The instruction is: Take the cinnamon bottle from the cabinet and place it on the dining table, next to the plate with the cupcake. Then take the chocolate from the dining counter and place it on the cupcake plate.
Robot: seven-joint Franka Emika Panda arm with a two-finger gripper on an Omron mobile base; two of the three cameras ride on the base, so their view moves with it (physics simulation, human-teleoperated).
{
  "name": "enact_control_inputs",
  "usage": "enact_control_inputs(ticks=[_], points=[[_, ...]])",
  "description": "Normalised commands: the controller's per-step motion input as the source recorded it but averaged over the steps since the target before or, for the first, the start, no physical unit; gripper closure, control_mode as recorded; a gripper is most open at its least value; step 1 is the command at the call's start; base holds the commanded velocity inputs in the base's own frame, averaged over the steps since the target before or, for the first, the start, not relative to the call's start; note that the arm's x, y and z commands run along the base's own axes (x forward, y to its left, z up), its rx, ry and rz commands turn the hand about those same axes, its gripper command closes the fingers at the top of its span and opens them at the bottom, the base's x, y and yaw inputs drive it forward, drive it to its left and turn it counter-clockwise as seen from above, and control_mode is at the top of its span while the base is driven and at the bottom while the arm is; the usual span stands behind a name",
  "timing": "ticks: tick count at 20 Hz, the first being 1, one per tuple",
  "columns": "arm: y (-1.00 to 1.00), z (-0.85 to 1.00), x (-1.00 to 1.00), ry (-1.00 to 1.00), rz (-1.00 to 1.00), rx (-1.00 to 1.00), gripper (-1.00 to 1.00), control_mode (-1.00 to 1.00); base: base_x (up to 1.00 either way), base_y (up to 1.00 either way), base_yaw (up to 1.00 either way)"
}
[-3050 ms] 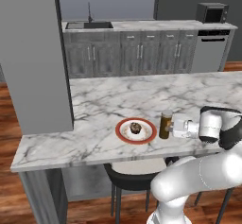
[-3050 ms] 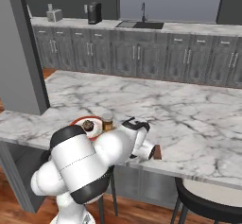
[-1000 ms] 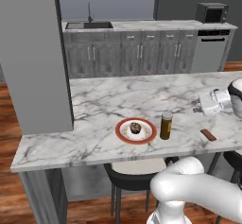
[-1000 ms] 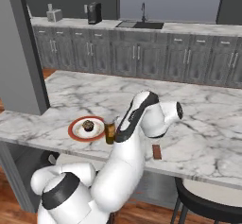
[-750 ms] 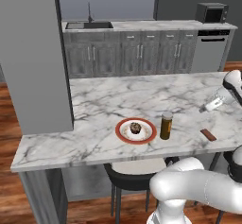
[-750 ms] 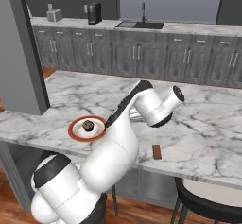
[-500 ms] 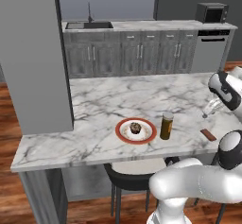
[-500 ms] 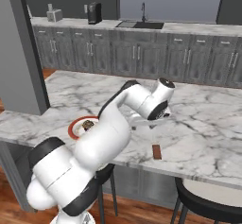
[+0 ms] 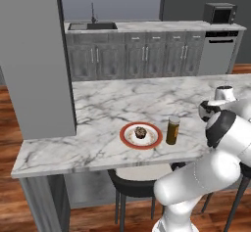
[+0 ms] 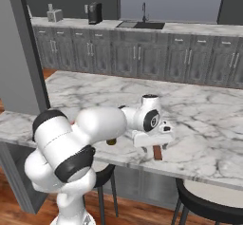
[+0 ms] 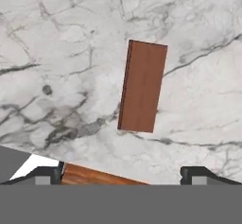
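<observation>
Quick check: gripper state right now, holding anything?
Gripper: open, holding nothing, above the chocolate lying on the dining counter.

White arm folded low, claw (image 11: pixel 121 172) downward, jaws spread wide, empty.

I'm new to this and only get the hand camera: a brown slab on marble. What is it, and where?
Observer: A thin dark brown chocolate bar, near the front edge of a long white marble table.
Operator: Anything else on that table?
Observer: A small amber-brown bottle stands upright beside a round white plate with a red rim.
Operator: Is the plate bare?
Observer: No, a small dark brown cupcake sits on it.
</observation>
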Motion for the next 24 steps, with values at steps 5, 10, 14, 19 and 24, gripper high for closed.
enact_control_inputs(ticks=[5,10,14,19,24], points=[[-0.35,-0.29,0.08,-0.07,-0.01,0.03,-1.0,-1.0,0.0,0.0,0.0],[-0.25,-0.23,0.3,-0.12,0.0,0.07,-1.0,-1.0,0.0,0.0,0.0],[-0.03,-0.18,0.25,-0.08,0.01,0.08,-1.0,-1.0,0.0,0.0,0.0],[0.0,-0.28,0.09,-0.03,0.01,0.03,-1.0,-1.0,0.0,0.0,0.0],[0.07,-0.47,0.11,0.0,0.0,0.0,1.0,-1.0,0.0,0.0,0.0]])
